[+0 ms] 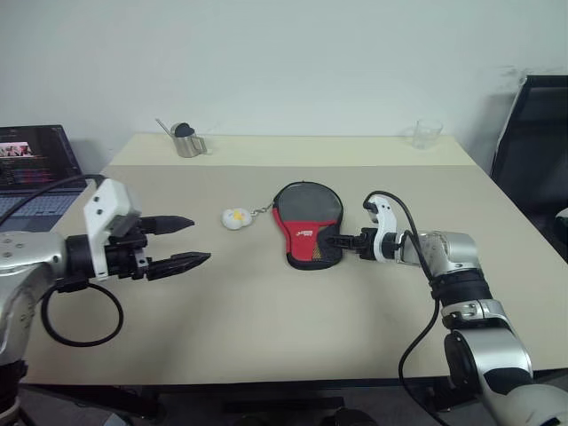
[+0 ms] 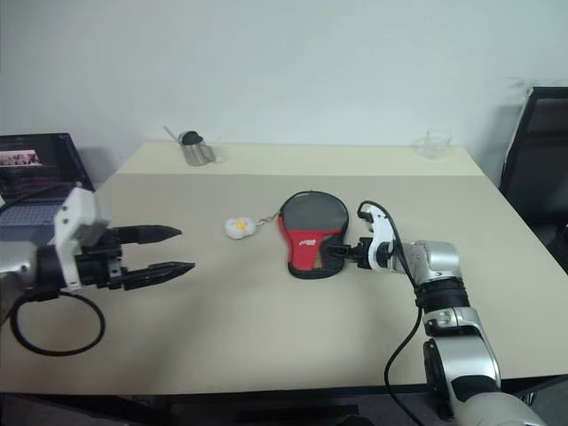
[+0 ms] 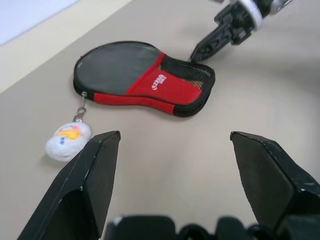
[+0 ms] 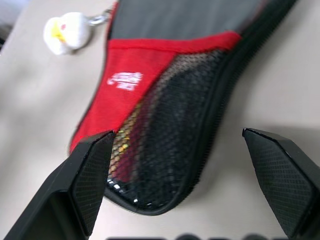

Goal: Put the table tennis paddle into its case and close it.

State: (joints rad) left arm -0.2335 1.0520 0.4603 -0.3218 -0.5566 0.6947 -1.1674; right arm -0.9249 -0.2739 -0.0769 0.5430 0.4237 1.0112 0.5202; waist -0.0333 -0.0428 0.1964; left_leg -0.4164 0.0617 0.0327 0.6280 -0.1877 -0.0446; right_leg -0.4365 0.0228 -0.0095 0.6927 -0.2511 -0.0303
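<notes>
**Right end effector lining up on the handle end of the case**

Now the right end effector (image 1: 342, 240) is sitting at the narrow, handle end of the case (image 1: 307, 222), its black fingers spread wide and gripping nothing. In the right wrist view the mesh pocket end is lying right between the two fingertips (image 4: 90, 170), with the case stretching straight away from them.

So the long axis is running from that narrow red-and-mesh end, nearest the right arm, out to the round black part farther back on the tabletop (image 1: 266, 328). A little white-and-yellow charm (image 1: 236, 217) is hanging off the round part on a short chain, lying on the side toward the left arm.

Over on the left, the left end effector (image 1: 182, 241) is hovering well apart from the case, fingers wide open and empty too (clearly the farther of the two).

As for the table tennis paddle, the case is looking filled and flat; something light with red is glinting through the mesh, probably the handle, though I cannot tell for sure. Whether the zip is fully shut is also too hard to read.
</notes>
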